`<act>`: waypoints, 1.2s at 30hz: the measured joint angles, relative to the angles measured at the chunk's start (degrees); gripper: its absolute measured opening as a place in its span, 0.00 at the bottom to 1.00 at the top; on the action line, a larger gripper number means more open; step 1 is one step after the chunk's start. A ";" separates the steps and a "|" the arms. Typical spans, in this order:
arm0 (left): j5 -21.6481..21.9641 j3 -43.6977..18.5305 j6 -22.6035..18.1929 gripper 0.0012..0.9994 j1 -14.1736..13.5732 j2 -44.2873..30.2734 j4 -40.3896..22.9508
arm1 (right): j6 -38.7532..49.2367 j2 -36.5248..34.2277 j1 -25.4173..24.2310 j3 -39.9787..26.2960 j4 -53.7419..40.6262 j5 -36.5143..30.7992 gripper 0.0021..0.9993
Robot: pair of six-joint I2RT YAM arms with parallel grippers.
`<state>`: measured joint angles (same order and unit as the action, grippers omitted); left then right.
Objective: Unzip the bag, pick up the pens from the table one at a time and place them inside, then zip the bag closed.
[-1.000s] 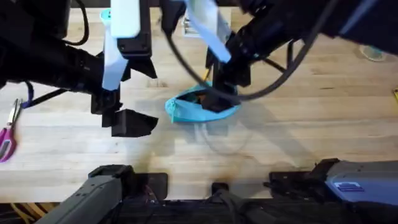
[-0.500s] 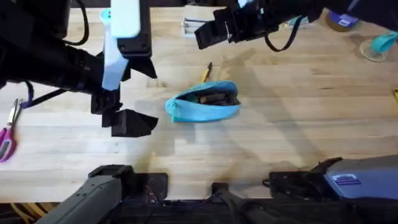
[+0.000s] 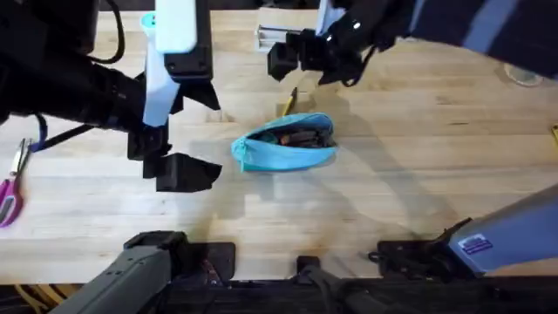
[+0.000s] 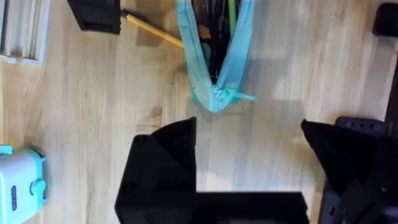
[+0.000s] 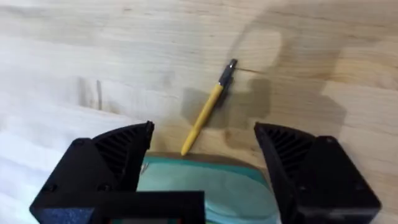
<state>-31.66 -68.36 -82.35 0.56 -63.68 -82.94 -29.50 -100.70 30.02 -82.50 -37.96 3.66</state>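
Observation:
The turquoise bag [image 3: 286,144] lies unzipped at mid-table, dark pens showing inside its mouth [image 4: 217,37]. A yellow pen [image 3: 289,101] with a black end rests on the table just behind the bag, also in the left wrist view [image 4: 155,32] and the right wrist view [image 5: 208,109]. My right gripper [image 3: 307,63] hovers open above that pen, its fingers [image 5: 118,155] spread to either side of it, apart from it. My left gripper [image 3: 170,159] stands open to the left of the bag, its fingers [image 4: 161,162] wide and holding nothing.
Pink-handled scissors [image 3: 10,187] lie at the table's left edge. A boxy turquoise toy [image 4: 22,180] sits at the back left, with a grey slatted item [image 3: 266,37] at the back centre. A tape roll [image 3: 523,74] is at the far right.
My right gripper moved away from above the bag's mouth and swung back over the yellow pen behind the bag. The bag stays open. The left arm has not moved.

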 joint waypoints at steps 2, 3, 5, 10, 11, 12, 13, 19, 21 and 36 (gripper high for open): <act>0.00 0.00 0.00 0.99 0.00 0.00 0.00 | -1.99 -2.04 1.05 0.00 1.29 -1.69 1.00; 0.00 0.00 0.00 0.99 0.00 0.00 0.00 | -2.82 -2.82 1.41 0.00 1.88 -2.42 1.00; 0.00 0.00 0.00 0.99 0.00 0.00 0.00 | -4.84 -4.26 2.21 0.00 2.78 -4.34 1.00; 0.00 0.00 0.00 0.99 0.00 0.00 0.00 | -7.91 -7.45 2.82 0.00 4.00 -7.43 1.00; 0.00 0.00 0.00 0.99 0.00 0.00 0.00 | -8.29 -8.05 2.82 0.00 4.10 -7.73 1.00; 0.00 0.00 0.00 0.99 0.00 0.00 0.00 | -8.55 -8.53 2.82 0.00 4.20 -8.01 1.00; 0.00 0.00 0.00 0.99 0.00 0.00 0.00 | -8.92 -9.17 2.84 0.00 4.37 -8.33 1.00; 0.00 0.00 0.00 0.99 0.00 0.00 0.00 | -9.73 -12.90 4.44 0.00 7.01 -11.83 1.00; 0.00 0.00 0.00 0.99 0.00 0.00 0.00 | -9.71 -14.16 5.98 -0.02 7.60 -13.33 1.00; 0.00 0.00 0.00 0.99 0.00 0.00 0.00 | -10.58 -16.80 12.57 -0.98 8.22 -24.67 0.45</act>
<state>-31.66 -68.36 -82.35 0.56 -63.68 -82.94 -40.08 -117.50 42.59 -83.48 -29.73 -21.00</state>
